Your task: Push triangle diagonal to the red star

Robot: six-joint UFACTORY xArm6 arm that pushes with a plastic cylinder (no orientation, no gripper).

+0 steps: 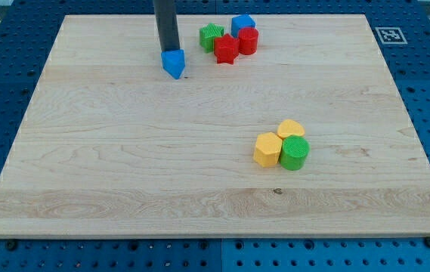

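A blue triangle block lies near the view's top, left of centre. My tip stands right at its upper left edge, touching or nearly touching it. The red star lies to the triangle's right, in a tight cluster with a green star, a blue block and a red cylinder-like block. The triangle is apart from that cluster, a little lower in the view than the red star.
A yellow hexagonal block, a yellow heart-like block and a green cylinder sit bunched together at the view's lower right. The wooden board lies on a blue perforated table.
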